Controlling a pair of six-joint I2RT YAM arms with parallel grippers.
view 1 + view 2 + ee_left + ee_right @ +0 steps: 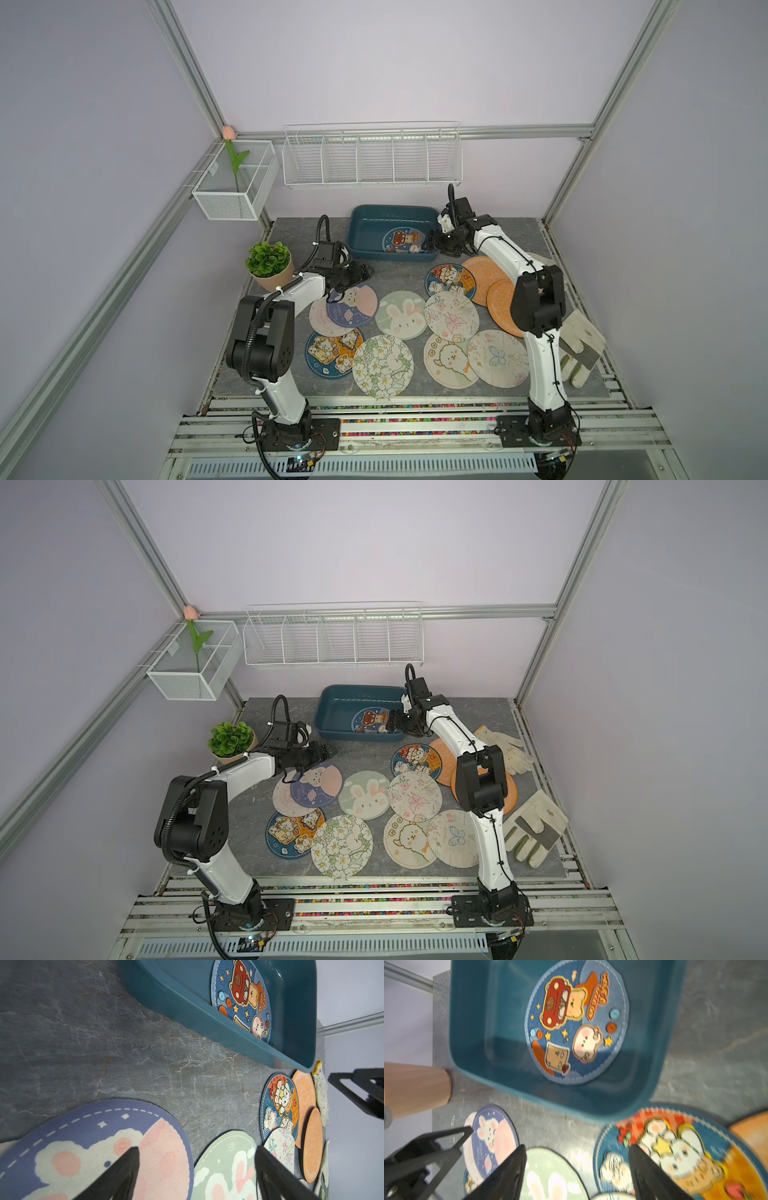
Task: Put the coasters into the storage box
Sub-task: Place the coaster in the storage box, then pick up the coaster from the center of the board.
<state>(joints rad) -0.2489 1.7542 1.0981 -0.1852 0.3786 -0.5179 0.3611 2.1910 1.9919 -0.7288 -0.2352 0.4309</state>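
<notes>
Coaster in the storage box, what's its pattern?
The coaster is denim blue with a red car, bear and bunny; best in right wrist view.

soft even light, faint shadows; the right wrist view is motion-blurred.

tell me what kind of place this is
Most likely a robot lab booth staged as a home counter: metal frame posts around plain walls, two robot arms bolted to front rails, and household props like coasters, a wire basket and a potted plant.
</notes>
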